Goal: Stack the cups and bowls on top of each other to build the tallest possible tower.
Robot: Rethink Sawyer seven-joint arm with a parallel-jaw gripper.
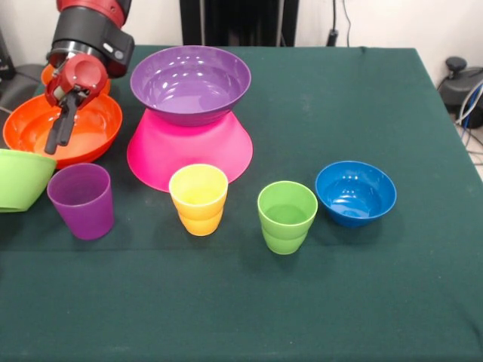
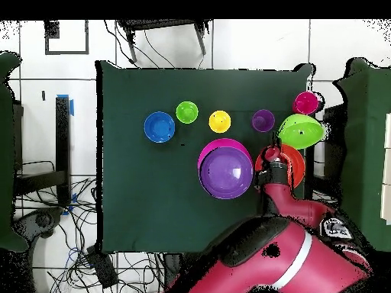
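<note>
Tower: purple bowl upright on inverted pink bowl, mid-table
Gripper: hanging over large orange bowl, fingers close together, holding nothing that I can see
Lime green bowl: beside orange bowl, at table edge
Cups, front row: purple cup, yellow cup, green cup
Small blue bowl: just beside green cup
Pink cup: visible overhead only, by lime green bowl
</note>
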